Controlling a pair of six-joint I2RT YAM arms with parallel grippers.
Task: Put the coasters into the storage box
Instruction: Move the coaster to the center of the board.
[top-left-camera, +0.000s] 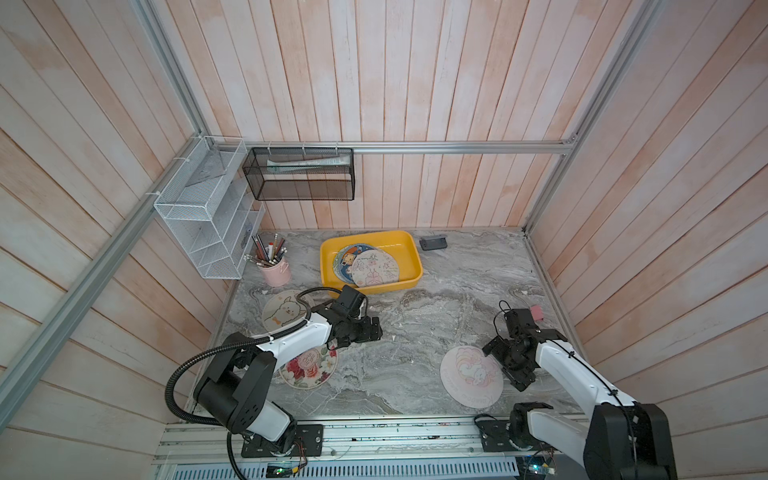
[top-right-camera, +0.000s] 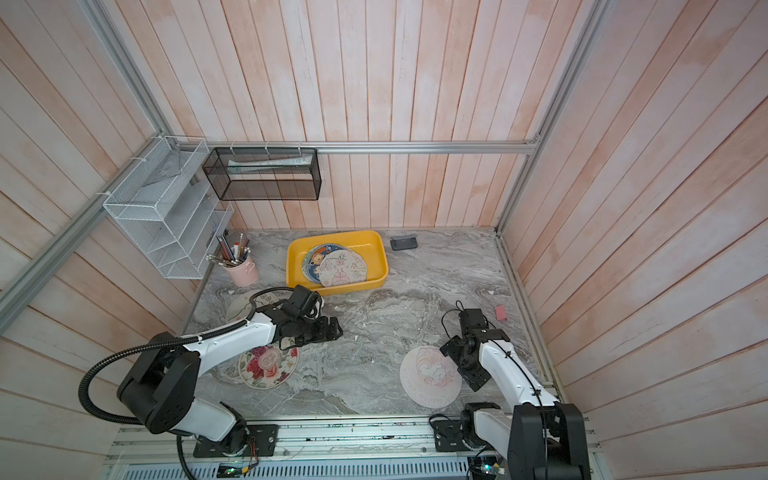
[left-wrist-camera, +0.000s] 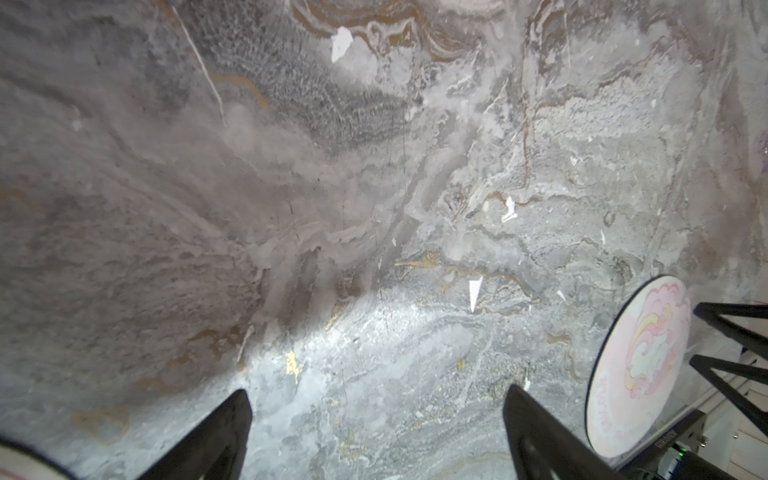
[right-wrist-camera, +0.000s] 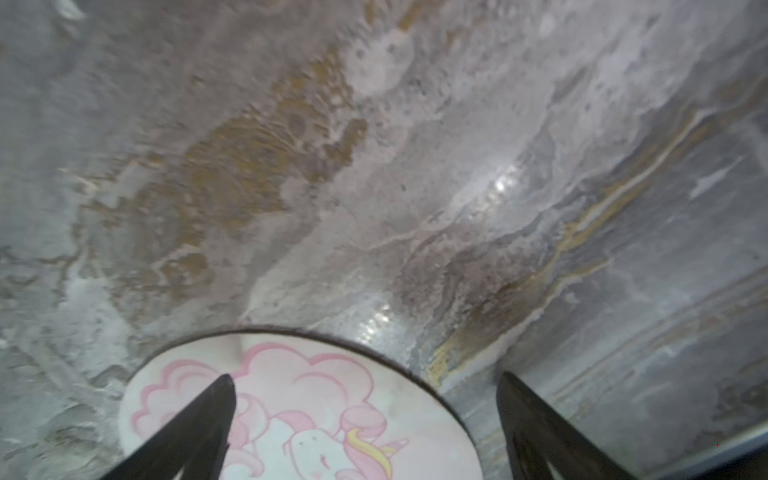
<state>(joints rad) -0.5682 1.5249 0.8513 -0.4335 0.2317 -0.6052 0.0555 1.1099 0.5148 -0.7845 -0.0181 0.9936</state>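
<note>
three of the mats lie loose on the marble tabletop (top-left-camera: 415, 324): a unicorn coaster (top-left-camera: 471, 376) near the right arm's base, and a dog coaster (top-left-camera: 284, 313) and a floral coaster (top-left-camera: 307, 370) over on the left, the floral one partly under the left arm. the stacked coasters (top-left-camera: 365, 264) already sit inside the storage box (top-left-camera: 376, 287) at the back of the table.

my right gripper (right-wrist-camera: 365, 375) hangs spread wide and empty over the unicorn coaster's edge, so i judge the step in hand is picking that mat. it is thin and lies flat. i would lower the fingers straddling the rim, tilt so one tip can slip beneath, and close only once the edge sits between them. pressing straight down would likely just pin it. my left gripper (left-wrist-camera: 378, 390) is also wide open, holding nothing, above bare marble mid-table.

the right wrist view gives what the top views cannot: one finger above the printed face, the other over marble beyond the rim. whether either touches, i cannot tell. only the top views show the box.
</note>
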